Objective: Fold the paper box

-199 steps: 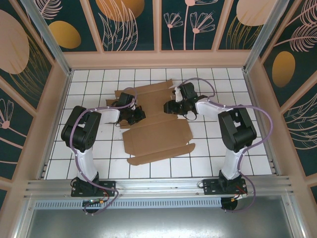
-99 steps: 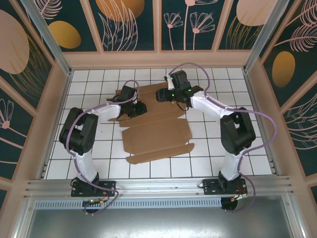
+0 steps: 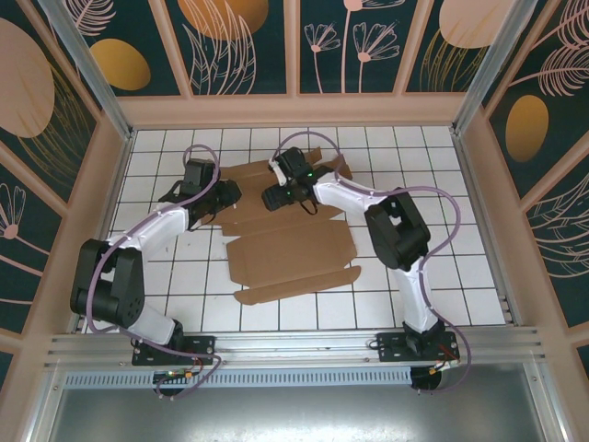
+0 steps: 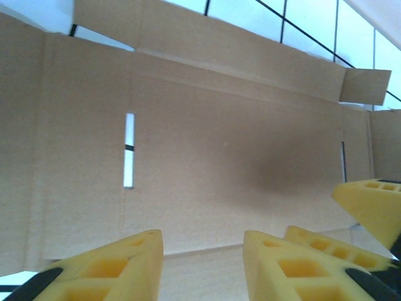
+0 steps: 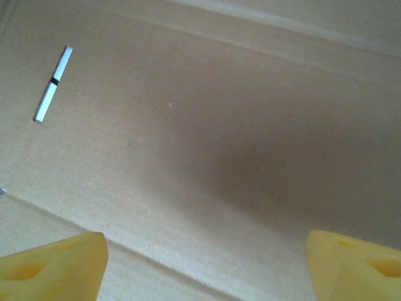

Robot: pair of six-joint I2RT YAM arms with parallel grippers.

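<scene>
The paper box [image 3: 290,250] lies unfolded on the table [image 3: 166,276], middle to far edge. Light, stiff card, likely bending only at creases: take a flap by its edge. Left gripper [image 3: 225,196] and right gripper [image 3: 275,197] hang over its far panel, both with jaws apart, holding nothing

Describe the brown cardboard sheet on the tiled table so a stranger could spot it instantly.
Start from the white tiled table inside the patterned enclosure. Spread across its middle lies the brown corrugated cardboard sheet, die-cut with flaps, tabs and creases. It is the only brown, unprinted thing on the tiles, and a narrow slot cut through it shows white beneath.
</scene>
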